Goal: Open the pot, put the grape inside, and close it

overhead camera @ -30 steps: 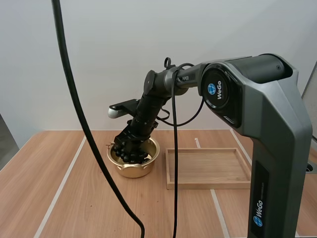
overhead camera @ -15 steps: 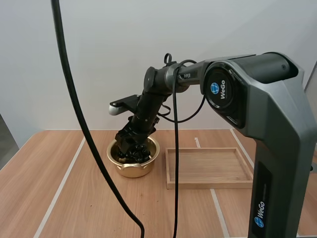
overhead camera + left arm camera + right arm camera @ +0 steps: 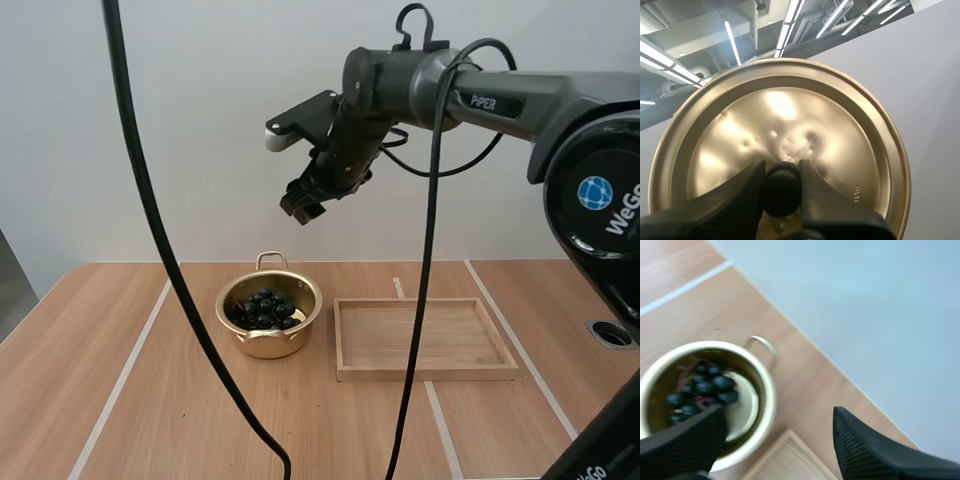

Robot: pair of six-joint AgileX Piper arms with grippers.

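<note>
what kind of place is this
Likely a robot test bench: a light wooden table with white lines, a small golden metal pot of dark grapes, a black robot arm above.

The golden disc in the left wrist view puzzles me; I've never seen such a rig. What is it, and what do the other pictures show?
That disc is a lid, seen from a camera on the robot's left arm; the left gripper pinches its black knob. The high view looks down over a wooden table: an open golden pot with dark grapes inside, beside a wooden tray. The right gripper hangs above, fingers open, holding nothing; its own camera looks down at the pot.
</note>
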